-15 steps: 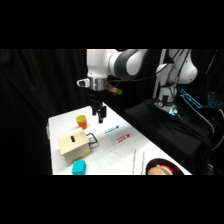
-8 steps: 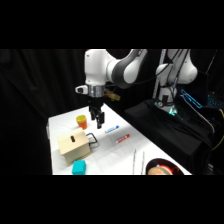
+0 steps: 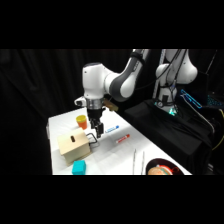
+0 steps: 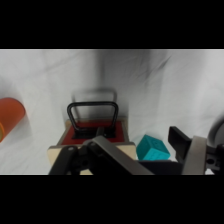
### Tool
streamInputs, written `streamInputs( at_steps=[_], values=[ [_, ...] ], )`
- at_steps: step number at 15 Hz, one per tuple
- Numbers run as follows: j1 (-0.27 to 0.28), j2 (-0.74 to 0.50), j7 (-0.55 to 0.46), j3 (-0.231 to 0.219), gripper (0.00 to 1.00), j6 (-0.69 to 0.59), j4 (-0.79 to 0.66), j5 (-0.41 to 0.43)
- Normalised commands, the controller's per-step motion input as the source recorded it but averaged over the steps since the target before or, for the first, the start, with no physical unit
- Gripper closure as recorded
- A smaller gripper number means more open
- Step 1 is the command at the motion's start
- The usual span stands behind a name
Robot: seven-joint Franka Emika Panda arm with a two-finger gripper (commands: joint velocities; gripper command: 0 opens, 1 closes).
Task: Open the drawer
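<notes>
The drawer (image 3: 75, 145) is a tan wooden box on the white table (image 3: 115, 155), with a black wire loop handle (image 3: 91, 137) on its right face. In the wrist view the handle (image 4: 92, 111) lies over a red panel of the drawer (image 4: 93, 132) just ahead of the black linkage. My gripper (image 3: 95, 128) hangs directly above the handle, close to it but not around it. In the wrist view the gripper (image 4: 140, 136) is open with nothing held; a dark finger (image 4: 179, 140) shows at the right.
A teal block (image 3: 79, 167) (image 4: 151, 149) sits by the box's front. An orange cup (image 3: 81, 121) (image 4: 10, 115) stands behind it. A blue marker (image 3: 112, 129) and a red marker (image 3: 122, 138) lie to the right, metal tongs (image 3: 138, 160) and a dark plate (image 3: 160, 170) nearer the front.
The arm has come almost straight down, bringing the gripper from higher up to just over the drawer's handle. The box has not moved.
</notes>
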Motion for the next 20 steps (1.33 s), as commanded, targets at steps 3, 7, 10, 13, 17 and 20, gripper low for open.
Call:
streamInputs(
  at_steps=[3,7,10,13,17,20],
  values=[
    [-0.039,0.26,0.04,0.058,0.0,0.2,0.22,0.036],
    [-0.04,0.25,0.05,0.06,0.0,0.17,0.24,0.032],
    [-0.042,0.19,0.06,0.052,0.0,0.16,0.19,0.026],
    [-0.056,0.15,0.05,0.054,0.0,0.19,0.11,0.035],
    [-0.067,0.05,0.03,0.074,0.0,0.28,-0.03,0.053],
    [-0.068,0.04,0.03,0.06,0.0,0.3,-0.04,0.044]
  ],
)
